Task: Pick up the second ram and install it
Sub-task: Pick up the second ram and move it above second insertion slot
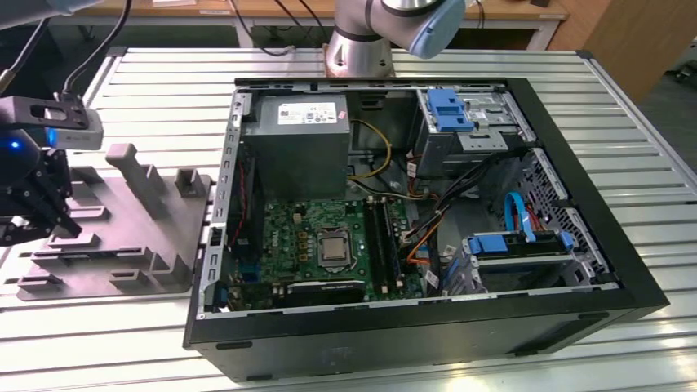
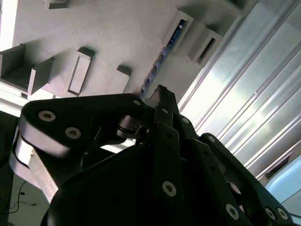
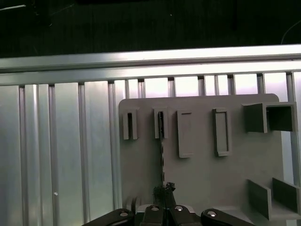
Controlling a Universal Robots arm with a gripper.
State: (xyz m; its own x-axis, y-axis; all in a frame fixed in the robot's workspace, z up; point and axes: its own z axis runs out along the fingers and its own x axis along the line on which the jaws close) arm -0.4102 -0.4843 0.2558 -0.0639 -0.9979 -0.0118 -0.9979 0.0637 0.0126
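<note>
**Tool closed on the RAM stick at the fixture plate**

The second ram (image 3: 162, 162) stands on its long edge on the grey fixture plate (image 3: 202, 179), with its far end seated in a small slotted block (image 3: 161, 123). In both wrist views it shows as a thin dark line running straight away from the tool (image 3: 163, 188). The tool is pressed together on the stick's near end, pinching its upper edge. In the second wrist view the stick (image 2: 161, 60) leads from the block down to the tool's tip (image 2: 161, 92).

In the exterior view the tool (image 1: 55, 229) hangs over the plate (image 1: 120, 245), which lies at the exterior view's left edge of the slatted metal counter (image 1: 163, 82). More slotted blocks (image 3: 221, 132) sit in a row beside the stick's block.

The plate's tall grey posts (image 1: 130, 175) rise between the tool and the open computer case (image 1: 436, 335), which fills the counter's middle. Inside the case lie the green motherboard (image 1: 316, 237) and the grey power-supply box (image 1: 294, 147). The arm's base (image 1: 360, 49) stands at the counter's far edge.
</note>
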